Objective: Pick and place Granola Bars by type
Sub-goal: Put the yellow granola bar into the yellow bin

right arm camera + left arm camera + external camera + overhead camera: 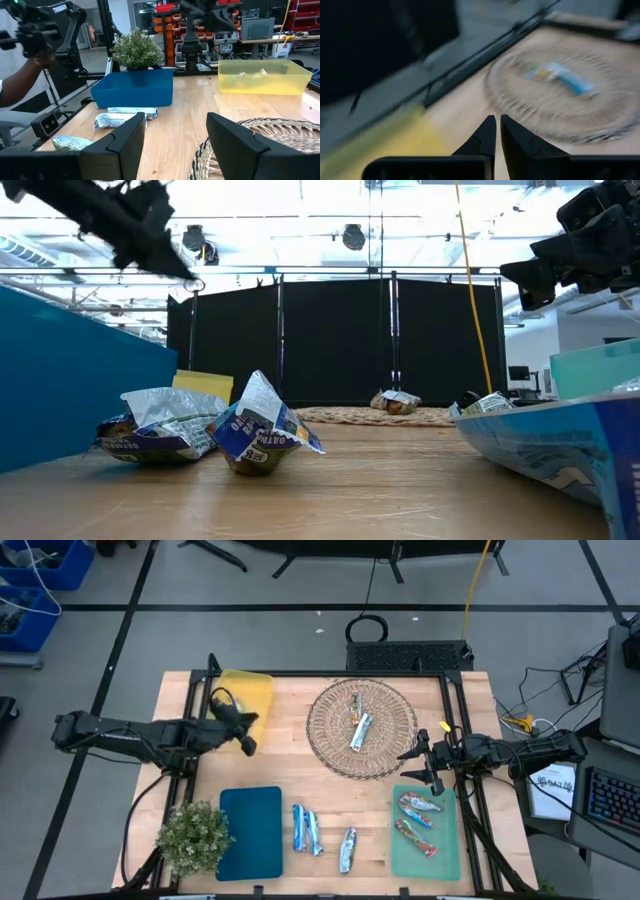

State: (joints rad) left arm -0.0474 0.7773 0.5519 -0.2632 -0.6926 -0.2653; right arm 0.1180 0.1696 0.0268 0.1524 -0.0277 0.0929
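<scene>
The left gripper (247,745), jaws nearly together and apparently empty, hangs by the yellow bin (247,693), likely to sort there, while the right gripper (428,762) waits half open beside the wicker basket (330,745) holding remaining granola bars (359,729).

text: little legible — wrapper (262,442) print | too blurred

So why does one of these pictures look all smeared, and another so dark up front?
Left wrist view: motion blur smears the wicker basket and the bar lying in it; only the left gripper, its fingers nearly together, looks crisp. Low view: bright ceiling lights backlight the scene, and the nearest bar is out of focus. High view: evenly lit and sharp.
</scene>
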